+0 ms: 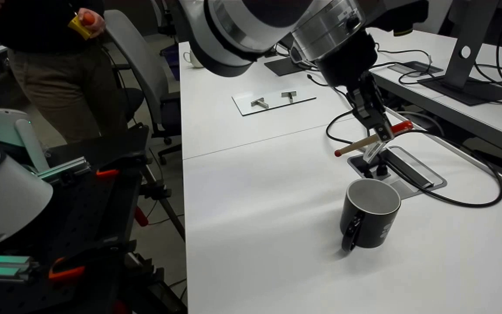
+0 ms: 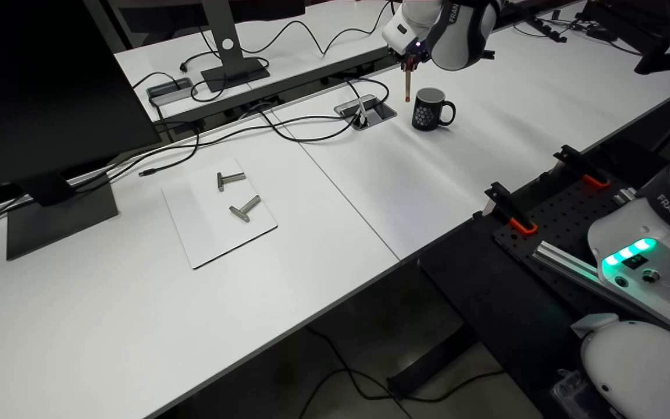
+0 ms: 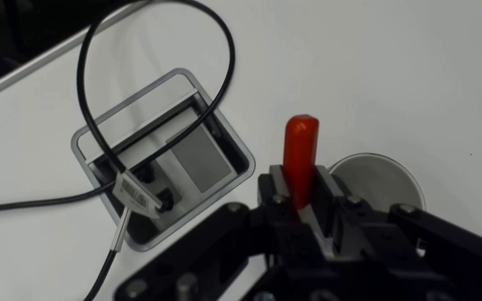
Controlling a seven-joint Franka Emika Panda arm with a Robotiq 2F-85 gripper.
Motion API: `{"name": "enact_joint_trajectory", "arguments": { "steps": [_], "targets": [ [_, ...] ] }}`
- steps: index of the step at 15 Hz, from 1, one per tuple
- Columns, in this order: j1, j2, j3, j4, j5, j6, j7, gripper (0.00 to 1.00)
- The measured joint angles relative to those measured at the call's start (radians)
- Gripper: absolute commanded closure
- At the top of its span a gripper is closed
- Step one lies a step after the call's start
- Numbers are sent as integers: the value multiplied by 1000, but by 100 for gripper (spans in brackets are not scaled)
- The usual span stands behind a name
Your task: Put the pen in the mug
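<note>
Pen [image 3: 301, 152] and mug [image 1: 371, 222].
The gripper [image 3: 302, 184] clasped the pen, tilted, in the air near the mug, which stood upright.

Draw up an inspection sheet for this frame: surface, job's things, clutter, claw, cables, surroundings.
Surface: white table, a seam across it.
Job's things: pen held above the table; black mug upright on it, no pen inside.
Clutter: white board with two T-shaped pieces on top; pale cup, partly hidden.
Claw: closed on the pen, which sticks out on both sides.
Cables: black cable loops over the recessed socket box.
Surroundings: person, head out of frame, near a grey chair; monitor on the table.
</note>
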Motion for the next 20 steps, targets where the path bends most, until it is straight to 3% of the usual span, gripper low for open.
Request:
{"name": "enact_joint_trajectory", "arguments": {
  "steps": [4,8,20],
  "targets": [
    [150,79,-160,-8,32,-1,131,95],
    [262,167,-265,-26,47,-30,260,95],
    [408,305,-339,-39,24,-214,639,95]
  ]
}}
